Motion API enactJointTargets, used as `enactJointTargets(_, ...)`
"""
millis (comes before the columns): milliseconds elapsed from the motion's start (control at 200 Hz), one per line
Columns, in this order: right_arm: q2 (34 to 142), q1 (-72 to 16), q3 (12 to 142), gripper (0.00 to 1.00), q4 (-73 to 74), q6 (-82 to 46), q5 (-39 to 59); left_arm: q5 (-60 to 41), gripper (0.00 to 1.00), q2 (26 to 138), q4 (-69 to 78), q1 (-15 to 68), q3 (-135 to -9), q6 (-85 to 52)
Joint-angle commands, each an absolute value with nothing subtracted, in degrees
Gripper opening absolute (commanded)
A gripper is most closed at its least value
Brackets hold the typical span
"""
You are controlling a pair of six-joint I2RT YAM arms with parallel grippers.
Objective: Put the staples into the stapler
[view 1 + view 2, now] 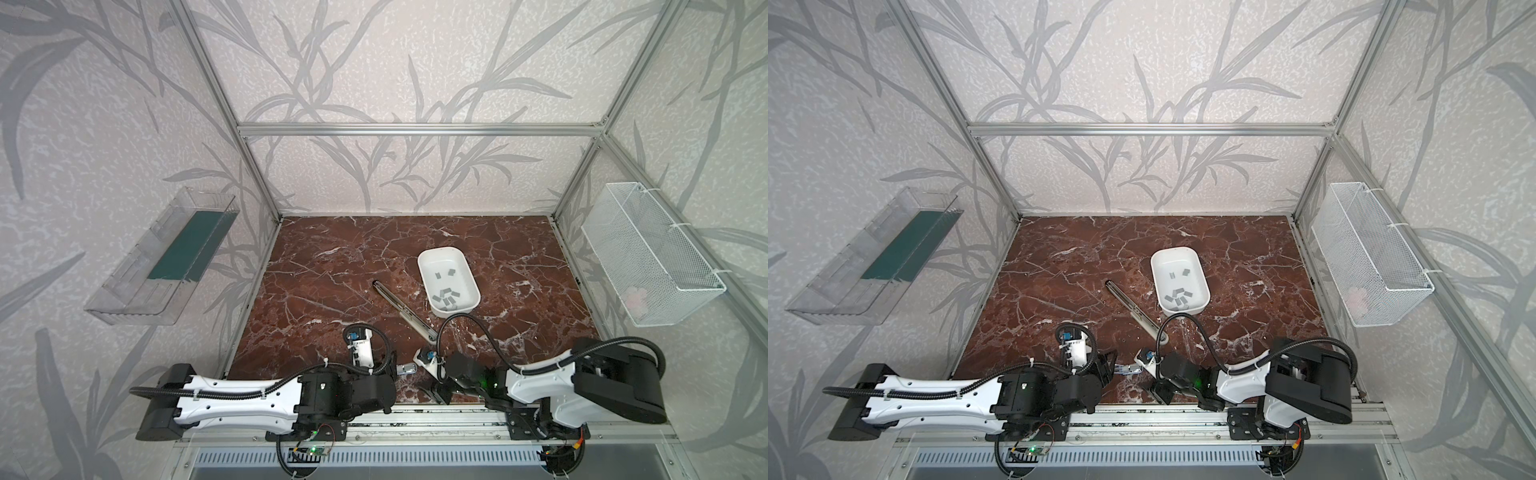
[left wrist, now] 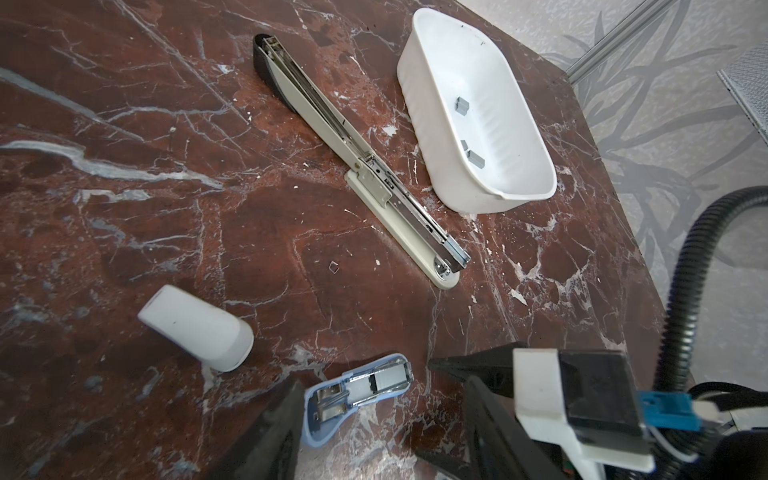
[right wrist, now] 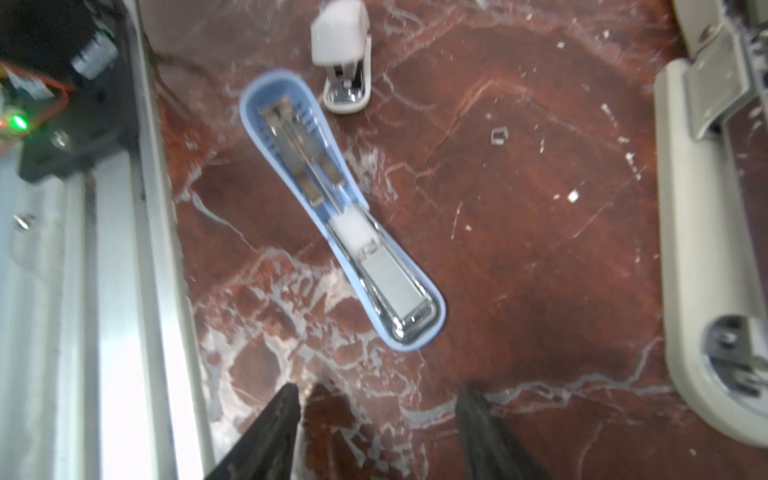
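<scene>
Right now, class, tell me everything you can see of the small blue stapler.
The blue stapler lies opened out flat on the marble table, near the table's front edge. Its shell looks like pale blue plastic with rounded ends. Inside runs a shiny metal channel, with a small white block midway and a flat grey metal piece toward one end. Nothing but the table touches it.

Staplers, three: long beige stapler [image 2: 365, 166], blue stapler [image 2: 357, 386], small white stapler [image 2: 195, 328]. White tub [image 1: 428, 266], one. Staples [image 1: 444, 296] inside: roughly ten strips. Loose bent staple [image 2: 333, 267], one.
</scene>
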State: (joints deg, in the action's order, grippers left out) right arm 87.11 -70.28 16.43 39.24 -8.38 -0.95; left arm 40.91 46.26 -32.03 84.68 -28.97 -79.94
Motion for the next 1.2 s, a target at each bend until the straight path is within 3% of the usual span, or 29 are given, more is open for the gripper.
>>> enactJointTargets(0,93.5,-69.8,15.3,0.57,54.1,0.6,0.6,43.4,0.62,43.7,-37.1,85.1,-28.0,-84.3)
enactJointTargets(290,107.7,-67.8,13.3,0.57,70.8,4.7,4.5,44.2,0.63,40.7,-39.0,85.1,-28.3,-82.2)
enactJointTargets(695,116.3,-66.2,15.5,0.60,73.3,4.1,10.5,43.8,0.63,39.0,-38.2,85.1,-26.9,-81.5)
enactJointTargets(965,115.5,-66.3,15.8,0.39,67.6,3.0,13.5,43.1,0.63,40.5,-36.6,85.1,-27.1,-80.7)
enactJointTargets(1195,116.1,-66.3,15.5,0.38,67.3,-0.9,12.1,42.9,0.63,39.7,-34.7,85.0,-25.7,-79.5)
